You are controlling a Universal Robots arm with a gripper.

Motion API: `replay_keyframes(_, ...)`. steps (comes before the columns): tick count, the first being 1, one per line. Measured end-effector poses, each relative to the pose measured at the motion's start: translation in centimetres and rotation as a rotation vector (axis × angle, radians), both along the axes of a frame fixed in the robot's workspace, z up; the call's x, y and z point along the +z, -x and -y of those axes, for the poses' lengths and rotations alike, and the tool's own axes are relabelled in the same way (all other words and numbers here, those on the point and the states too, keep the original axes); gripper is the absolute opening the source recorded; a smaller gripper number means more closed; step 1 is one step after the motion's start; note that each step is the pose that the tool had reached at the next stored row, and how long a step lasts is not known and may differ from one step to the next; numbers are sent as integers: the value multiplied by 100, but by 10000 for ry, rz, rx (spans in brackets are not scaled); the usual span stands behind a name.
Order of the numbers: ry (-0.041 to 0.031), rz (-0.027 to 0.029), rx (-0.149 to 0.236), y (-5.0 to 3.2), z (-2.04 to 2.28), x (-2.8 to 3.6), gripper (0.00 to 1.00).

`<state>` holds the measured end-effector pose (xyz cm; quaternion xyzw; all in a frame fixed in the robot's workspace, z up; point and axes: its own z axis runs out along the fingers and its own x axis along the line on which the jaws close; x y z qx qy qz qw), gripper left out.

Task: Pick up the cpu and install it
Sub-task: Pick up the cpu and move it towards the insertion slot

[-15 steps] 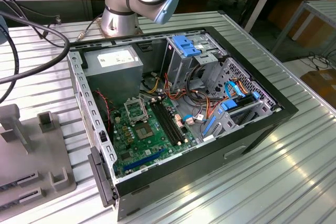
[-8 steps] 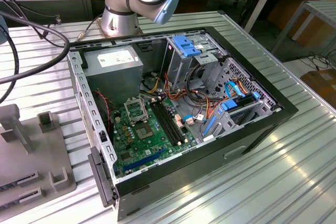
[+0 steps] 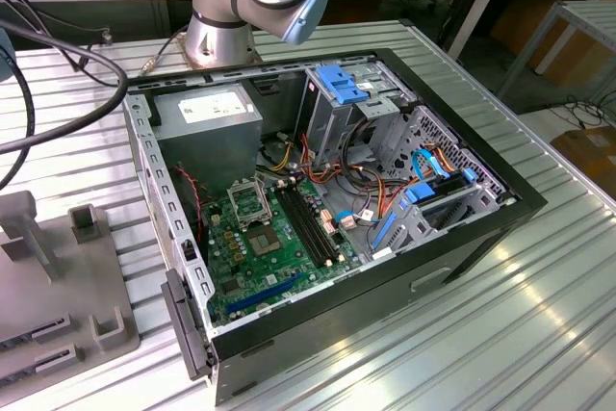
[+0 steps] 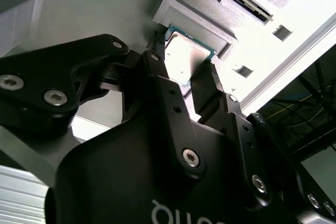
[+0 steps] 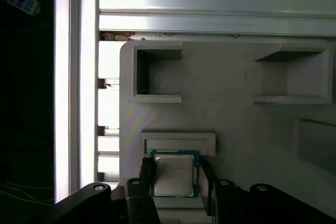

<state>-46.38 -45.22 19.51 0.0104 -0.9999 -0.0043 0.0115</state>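
The cpu (image 5: 173, 174) is a small square chip with a dull silver top and a green rim. It lies in a shallow nest of a grey holder plate (image 5: 231, 114). My gripper (image 5: 175, 170) stands over it, one black finger (image 5: 146, 169) against each of two opposite edges, shut on the chip. In the second wrist view the cpu (image 4: 184, 59) sits between the same fingers (image 4: 210, 77) of the gripper (image 4: 182, 61). In the exterior view the green motherboard (image 3: 289, 262) lies inside the open computer case (image 3: 462, 238), with its square metal-framed socket (image 3: 264, 238) near the middle.
The grey holder plate (image 3: 58, 276) lies on the ribbed metal table (image 3: 500, 334) at the exterior view's left, beside the case. Raised blocks (image 5: 157, 74) stand on the plate near the chip. Black memory slots (image 3: 313, 228), cables and blue drive brackets (image 3: 342, 84) crowd the case. The arm's base (image 3: 226, 26) stands behind it.
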Motion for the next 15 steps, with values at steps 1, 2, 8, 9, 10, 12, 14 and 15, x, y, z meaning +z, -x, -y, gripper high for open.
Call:
replay_keyframes(1, 5, -3, 0, 0, 0, 6, 45)
replay_keyframes(2, 8, -7, 0, 0, 1, 15, 45)
replay_keyframes(8, 8, -6, -1, -7, 0, 41, 45)
replay_keyframes(9, 8, -6, -1, -8, 0, 41, 45)
replay_keyframes(10, 8, -7, 7, -8, 0, 38, 45)
replay_keyframes(12, 9, -8, 75, -8, 1, 34, 45)
replay_keyframes(14, 7, -5, 123, -5, 1, 27, 45)
replay_keyframes(15, 7, -6, 130, -2, 1, 28, 45)
